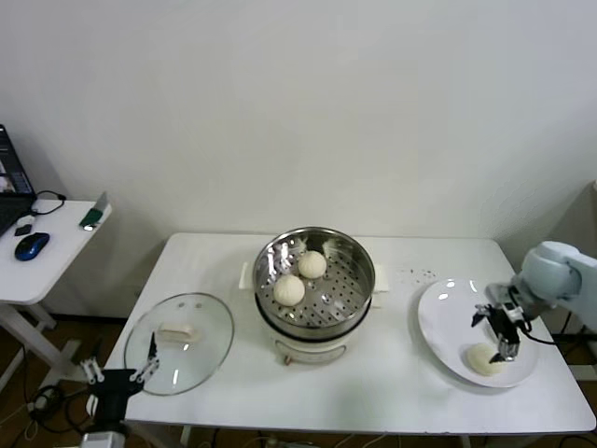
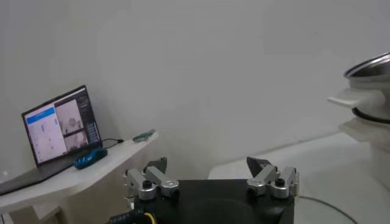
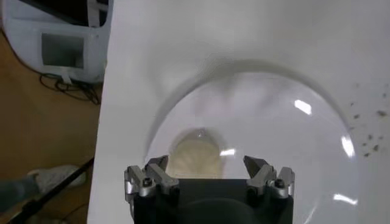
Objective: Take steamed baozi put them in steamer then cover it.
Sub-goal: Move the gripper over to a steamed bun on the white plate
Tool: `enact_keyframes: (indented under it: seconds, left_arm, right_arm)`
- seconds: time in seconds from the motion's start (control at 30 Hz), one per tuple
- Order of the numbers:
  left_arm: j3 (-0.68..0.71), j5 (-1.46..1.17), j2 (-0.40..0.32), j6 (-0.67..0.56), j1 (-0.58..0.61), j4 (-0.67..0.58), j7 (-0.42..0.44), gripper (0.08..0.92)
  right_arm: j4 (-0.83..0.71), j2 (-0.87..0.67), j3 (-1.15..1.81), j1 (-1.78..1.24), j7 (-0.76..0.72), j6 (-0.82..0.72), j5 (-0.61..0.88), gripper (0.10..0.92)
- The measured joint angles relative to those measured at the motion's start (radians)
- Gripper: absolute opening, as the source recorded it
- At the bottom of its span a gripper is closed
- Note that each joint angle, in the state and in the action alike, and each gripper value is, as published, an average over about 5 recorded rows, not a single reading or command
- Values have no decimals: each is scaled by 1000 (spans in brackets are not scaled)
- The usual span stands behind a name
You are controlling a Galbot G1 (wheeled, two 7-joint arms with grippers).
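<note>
The steamer [image 1: 315,280] stands at the middle of the table [image 1: 233,392], and two buns already sit on its holed floor: one [image 1: 312,264] toward the wall side, the other [image 1: 289,289] nearer the robot. To the right of the steamer lies a white plate [image 1: 448,308] with one bun [image 1: 482,358] left on it, at the edge nearest the robot. The right gripper [image 1: 505,343] hangs just over that bun with its jaws spread wide and nothing between them; in the right wrist view the bun [image 3: 194,153] lies just ahead of the open fingers [image 3: 156,173], apart from them.

To the left of the steamer the glass lid [image 1: 179,341] lies flat on the table. The left gripper [image 1: 119,375] waits at the table's near edge beside the lid, its jaws also wide and empty.

The step in hand looks like the pick of the third bun. The next move likely calls for a short descent until the fingers straddle the bun, then a soft close, since the dough would dent under a hard squeeze. The lid comes only after the buns are all in
</note>
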Motion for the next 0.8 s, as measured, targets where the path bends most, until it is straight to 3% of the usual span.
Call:
enact_keyframes:
  seconds: [0.8]
  left_arm:
    - [-8, 5, -5, -8, 10, 16, -1, 823]
  right_arm:
    - [-125, 97, 28, -92, 5, 24, -67, 808]
